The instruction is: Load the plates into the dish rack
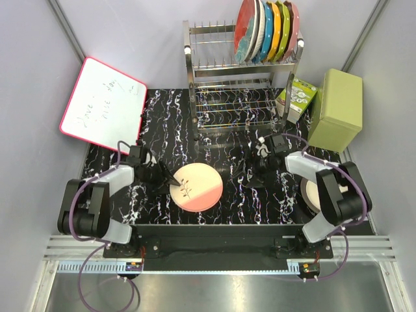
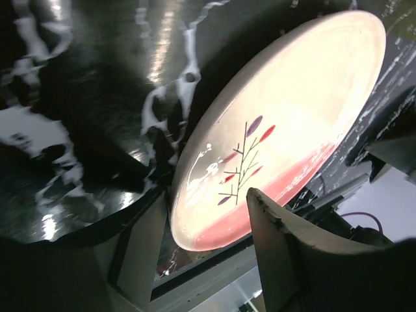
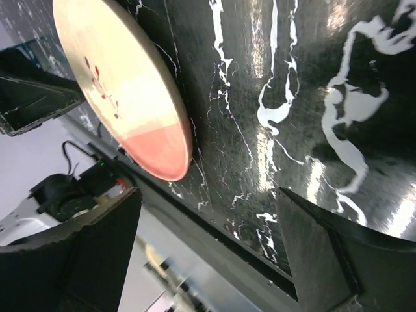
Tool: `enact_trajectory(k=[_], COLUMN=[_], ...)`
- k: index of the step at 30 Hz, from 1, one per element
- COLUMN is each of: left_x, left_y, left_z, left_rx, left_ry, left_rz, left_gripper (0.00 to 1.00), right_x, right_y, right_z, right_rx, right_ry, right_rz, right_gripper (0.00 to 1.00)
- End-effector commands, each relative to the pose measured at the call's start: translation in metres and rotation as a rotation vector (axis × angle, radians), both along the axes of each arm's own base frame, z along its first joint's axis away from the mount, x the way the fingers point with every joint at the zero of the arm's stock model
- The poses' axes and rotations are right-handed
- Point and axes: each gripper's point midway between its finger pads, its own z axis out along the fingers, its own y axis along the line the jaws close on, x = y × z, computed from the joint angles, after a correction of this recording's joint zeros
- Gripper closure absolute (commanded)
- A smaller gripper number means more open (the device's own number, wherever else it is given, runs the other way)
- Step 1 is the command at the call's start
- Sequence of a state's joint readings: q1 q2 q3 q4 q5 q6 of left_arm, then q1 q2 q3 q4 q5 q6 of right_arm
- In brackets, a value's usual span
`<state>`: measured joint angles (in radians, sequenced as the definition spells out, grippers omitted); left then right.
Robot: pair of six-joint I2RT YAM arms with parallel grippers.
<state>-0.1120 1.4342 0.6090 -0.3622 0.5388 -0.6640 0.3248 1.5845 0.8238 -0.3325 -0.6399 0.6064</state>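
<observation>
A robot lab cell: plain grey panel walls (image 1: 39, 97) box in a black, white-veined desk (image 1: 260, 201). Two black-and-white robot arms (image 1: 91, 208) sit bolted at its near edge by a silver aluminium rail (image 1: 71, 247) (purple cables trailing). A red-framed whiteboard (image 1: 104, 104) leans far left beside a shiny steel wire dish rack (image 1: 214, 65).

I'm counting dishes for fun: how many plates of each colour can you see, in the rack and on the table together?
Red plate: 1
White plate: 1
Blue plate: 1
Orange plate: 1
Green plate: 1
Pink plate: 1
Pink-and-cream plate: 1
Cream dark-rimmed plate: 1
Total: 8
</observation>
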Motion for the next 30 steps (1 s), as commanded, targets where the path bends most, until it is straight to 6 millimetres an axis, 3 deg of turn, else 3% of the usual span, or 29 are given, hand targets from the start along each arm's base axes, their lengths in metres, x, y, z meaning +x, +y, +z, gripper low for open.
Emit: enact_trajectory(k=[1, 11, 16, 22, 25, 30], left_x=[0.009, 0.016, 0.023, 0.026, 0.018, 0.001], left_y=[-0.023, -0.051, -0.053, -0.063, -0.062, -0.053], left_z=[0.001, -0.001, -0.006, -0.013, -0.018, -0.022], left_rx=[-0.069, -0.102, -0.065, -0.059, -0.047, -0.012], left_ry=[-0.019, -0.006, -0.004, 0.023, 0.043, 0.056], left_rz=[-0.038, -0.096, -0.137, -0.187, -0.189, -0.188], left_gripper=[0.44, 0.49, 0.52, 0.56, 0.56, 0.56], right_x=[0.017, 0.012, 0.008, 0.009, 0.01, 0.014], right_y=[0.028, 0.054, 0.072, 0.088, 0.087, 0.078], right_z=[0.01, -0.034, -0.053, -0.054, -0.052, -0.036], right_rx=[0.177, 0.198, 0.223, 0.277, 0.271, 0.251], right_ry=[-0.007, 0.107, 0.176, 0.137, 0.119, 0.074], right_rz=[-0.005, 0.015, 0.054, 0.081, 0.074, 0.067], right_gripper=[0.11, 0.11, 0.16, 0.24, 0.31, 0.31])
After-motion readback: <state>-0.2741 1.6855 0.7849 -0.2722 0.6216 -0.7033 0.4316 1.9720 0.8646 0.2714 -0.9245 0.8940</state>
